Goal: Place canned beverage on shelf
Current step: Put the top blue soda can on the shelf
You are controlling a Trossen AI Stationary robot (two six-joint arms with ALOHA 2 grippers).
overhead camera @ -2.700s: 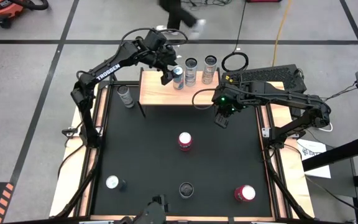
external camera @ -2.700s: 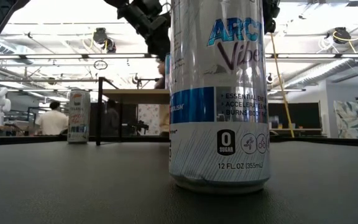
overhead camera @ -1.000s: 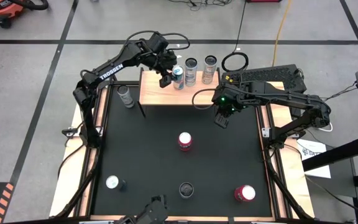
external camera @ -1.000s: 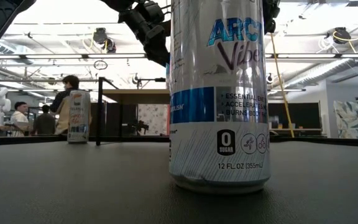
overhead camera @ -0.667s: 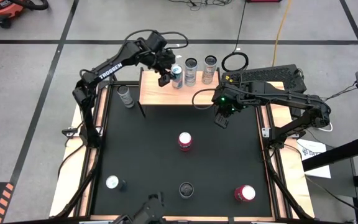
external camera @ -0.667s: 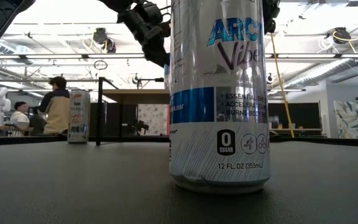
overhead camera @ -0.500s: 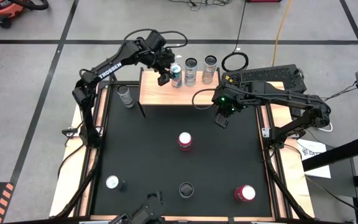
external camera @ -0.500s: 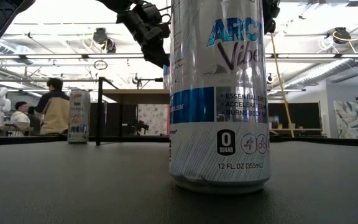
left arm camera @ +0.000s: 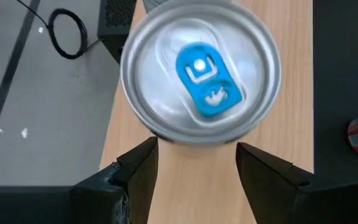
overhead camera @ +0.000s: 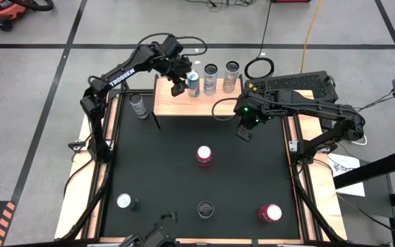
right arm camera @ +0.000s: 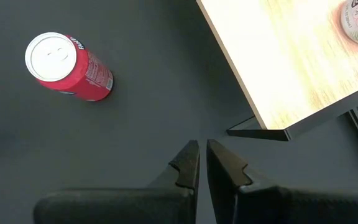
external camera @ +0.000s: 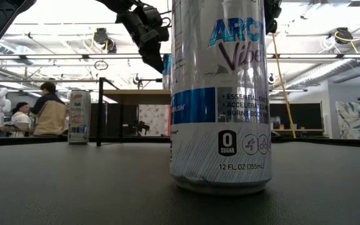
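The blue-tabbed can point(overhead camera: 193, 83) is stood upright on the shelf point(overhead camera: 166, 100), leftmost in a row of three. The left gripper point(overhead camera: 182, 81) is spread open just clear of it, not gripped. The right gripper point(overhead camera: 244, 132) is kept closed, empty, nearby.

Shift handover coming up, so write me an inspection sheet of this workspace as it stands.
Surface: black table, pale wooden strips along its edges.
Job's things: shelf carries three upright cans; the blue-tab can stands just beyond the left end effector's fingertips, beside two silver cans.
Clutter: five cans loose on the table: two red cans, a dark can, a silver can and another by the shelf.
End effectors: left end effector open, clear of the blue-tab can; right end effector shut, empty, above the table.
Cables: coiled black cable on the floor.
Surroundings: people beyond the table.
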